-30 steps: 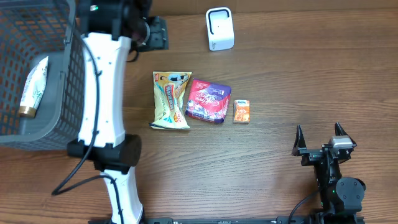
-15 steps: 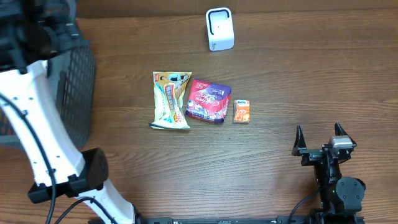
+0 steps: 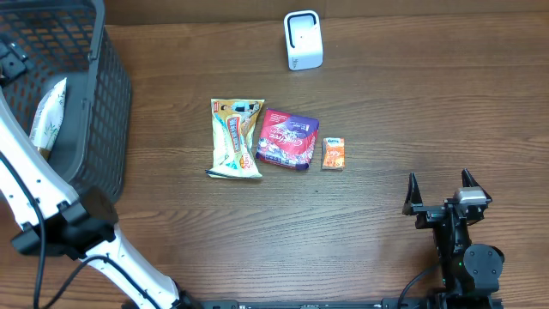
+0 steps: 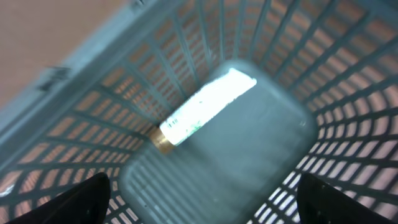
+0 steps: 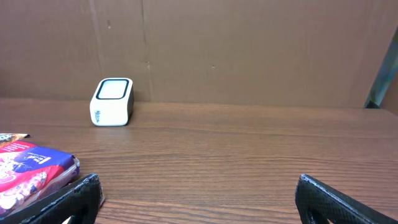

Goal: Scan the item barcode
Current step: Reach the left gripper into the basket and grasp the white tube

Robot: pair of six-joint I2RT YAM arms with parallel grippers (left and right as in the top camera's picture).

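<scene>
A white tube with a gold cap [image 3: 45, 118] lies inside the grey basket [image 3: 110, 94] at the far left. In the left wrist view the tube [image 4: 205, 107] rests on the basket's floor, below my left gripper [image 4: 202, 185], which hangs open and empty above it. Three items lie mid-table: a yellow-green packet [image 3: 235, 137], a red and purple packet [image 3: 288, 140] and a small orange box [image 3: 333, 154]. The white scanner [image 3: 303, 39] stands at the back. My right gripper [image 3: 440, 193] rests open at the front right, with nothing between its fingers.
The left arm's white links [image 3: 51, 215] reach across the front left corner beside the basket. In the right wrist view the scanner [image 5: 112, 101] stands against a brown cardboard wall [image 5: 249, 50], and the purple packet [image 5: 31, 171] lies at the left.
The left arm has swung left from the back of the table to over the basket, and its jaws have spread wider. The right arm and the table items have not moved.
</scene>
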